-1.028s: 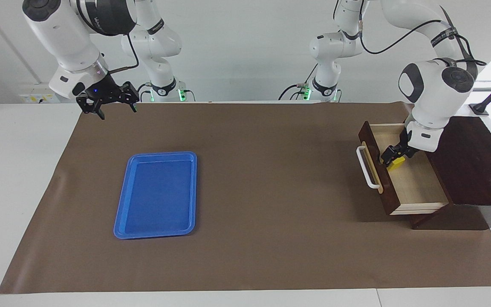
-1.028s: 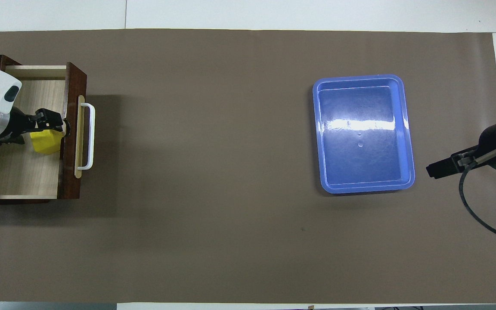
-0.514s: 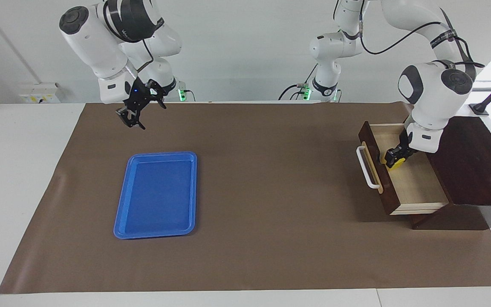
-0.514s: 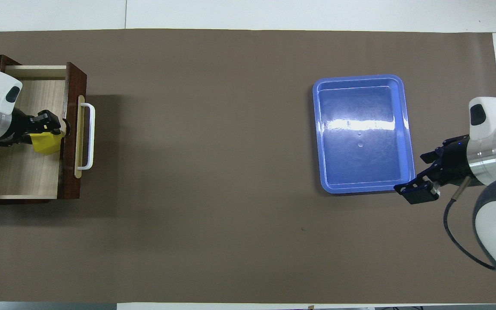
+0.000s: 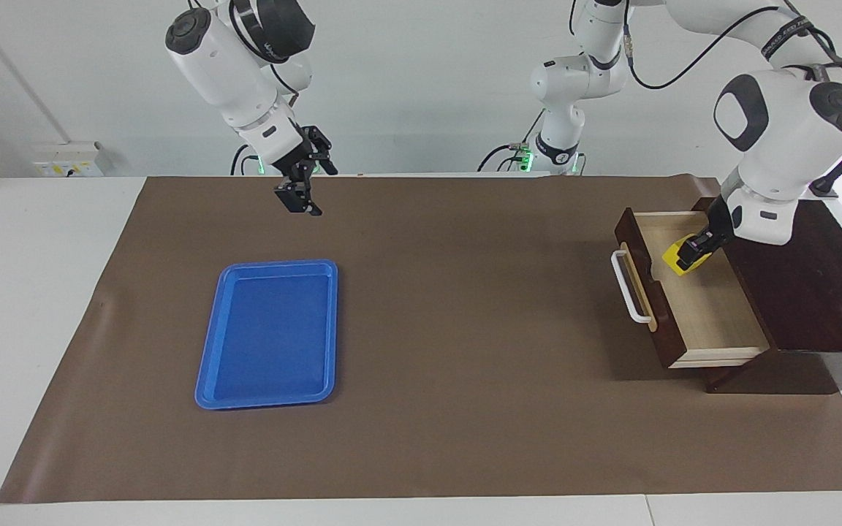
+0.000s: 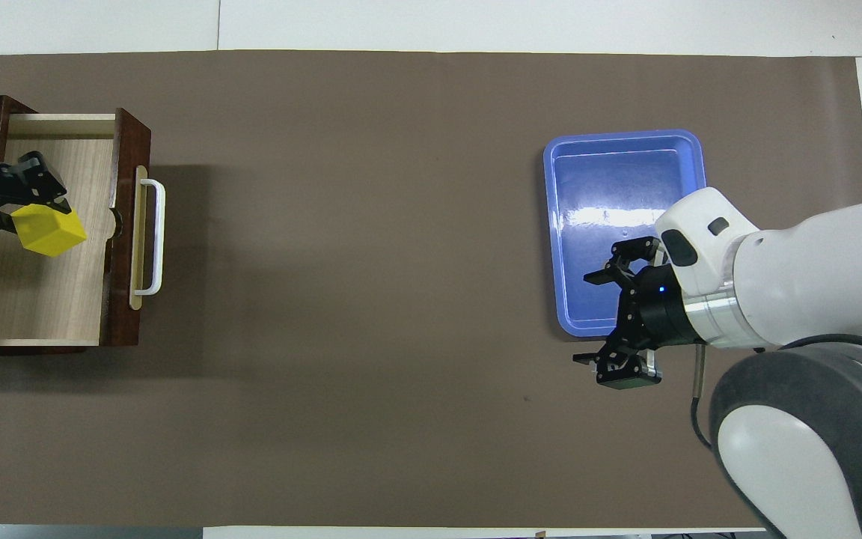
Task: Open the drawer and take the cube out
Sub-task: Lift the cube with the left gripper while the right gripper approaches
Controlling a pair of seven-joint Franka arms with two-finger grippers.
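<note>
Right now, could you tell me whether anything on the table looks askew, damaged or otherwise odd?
Nothing stands out. The drawer is open and intact, the left gripper holds the cube tilted above it, the blue tray lies flat and empty, and the right gripper hangs over the mat.

No readable text; lettering on arm bands too small to make out

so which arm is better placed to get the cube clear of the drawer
Left. The left gripper is shut on the cube, raised over the open drawer. The right gripper hangs empty over the mat near the blue tray.
</note>
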